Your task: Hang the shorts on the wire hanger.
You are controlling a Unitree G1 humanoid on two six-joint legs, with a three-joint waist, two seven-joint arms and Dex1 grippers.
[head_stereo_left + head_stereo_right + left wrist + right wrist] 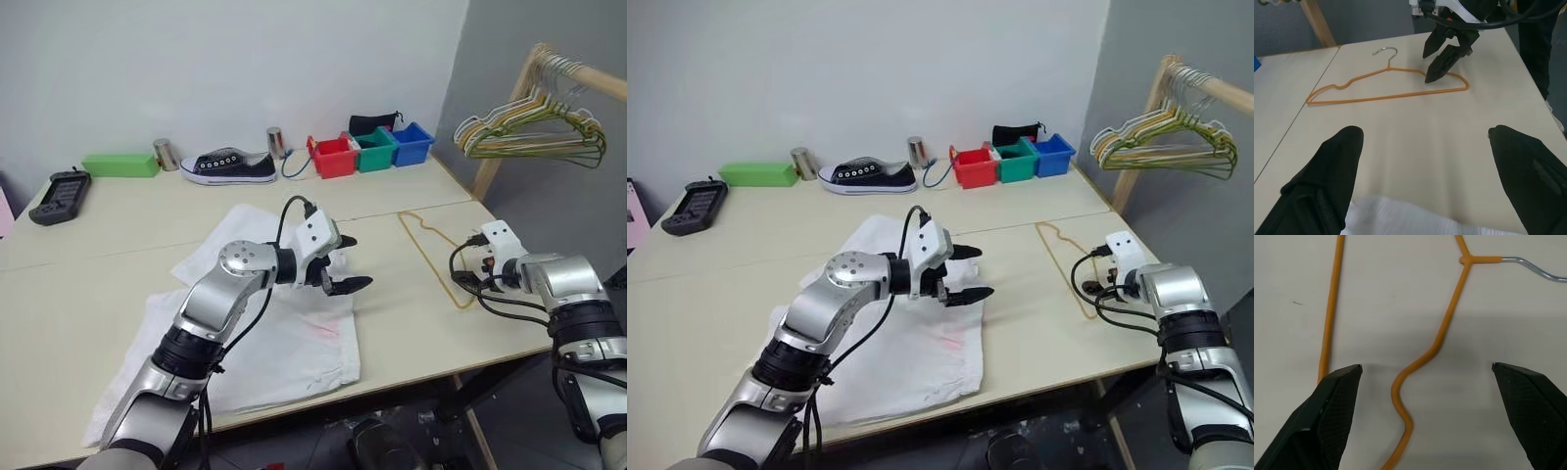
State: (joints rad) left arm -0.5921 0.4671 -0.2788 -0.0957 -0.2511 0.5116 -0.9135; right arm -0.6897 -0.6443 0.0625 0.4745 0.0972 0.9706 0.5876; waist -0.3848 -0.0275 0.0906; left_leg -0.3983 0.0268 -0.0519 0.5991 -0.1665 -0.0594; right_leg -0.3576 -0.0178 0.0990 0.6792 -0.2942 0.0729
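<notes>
Both pincers stand wide open and hold nothing: the left pincer (350, 262) hovers over the right edge of the shorts (284, 352) (white, spread flat on the bench (118, 264)), while the right pincer (1442, 61) hangs just above the wire hanger (431, 257), which lies flat beside the shorts.

The left arm hides part of the shorts (284, 357); the wire hanger (1435, 347) runs off the right wrist view's edges.
</notes>
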